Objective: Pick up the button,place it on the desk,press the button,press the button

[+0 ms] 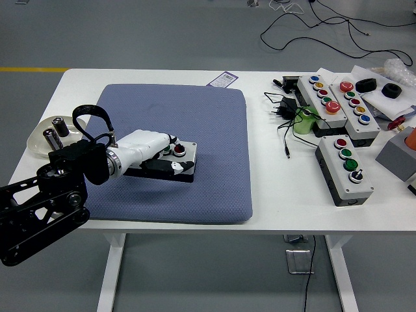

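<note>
A grey button box with a black base lies on the blue pad, left of the pad's middle. Its red button and green button show beside my fingers. My left hand, white with a black arm behind it, lies over the box's left part. Its fingers rest on the top and the thumb runs along the front side, so it is closed on the box. The box's left end is hidden under the hand. The right arm is out of view.
Three more button boxes stand at the right with a green object, a black power adapter and cables. A clear dish sits at the left edge. A grey box is at the far right.
</note>
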